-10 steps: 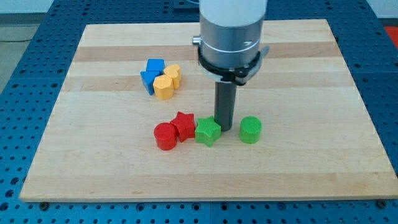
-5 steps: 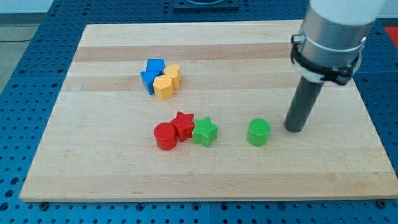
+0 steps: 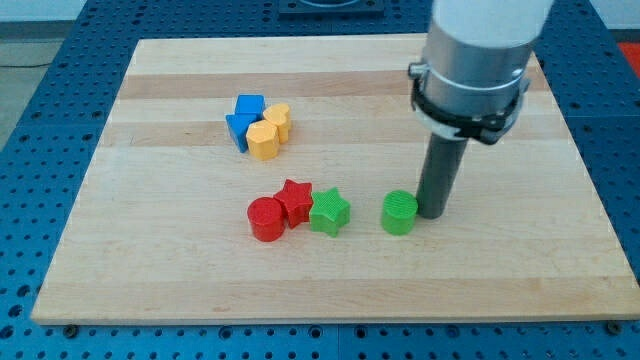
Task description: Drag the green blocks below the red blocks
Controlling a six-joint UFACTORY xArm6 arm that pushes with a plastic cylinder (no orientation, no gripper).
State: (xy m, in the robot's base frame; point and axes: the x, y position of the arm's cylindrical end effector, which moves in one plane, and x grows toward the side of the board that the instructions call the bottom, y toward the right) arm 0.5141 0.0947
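Observation:
A green cylinder (image 3: 399, 213) stands on the wooden board (image 3: 150, 260), right of centre. My tip (image 3: 433, 212) is against its right side. A green star (image 3: 329, 212) lies to the cylinder's left and touches a red star (image 3: 294, 200). A red cylinder (image 3: 266, 219) touches the red star on its lower left. Both green blocks are level with the red blocks, to their right.
A cluster of two blue blocks (image 3: 244, 118) and two yellow blocks (image 3: 268, 134) sits toward the view's upper left. The arm's grey housing (image 3: 475, 60) hangs over the board's upper right.
My tip went from beside the green star out to the right, then came back left against the green cylinder. The cylinder has slid a little left.

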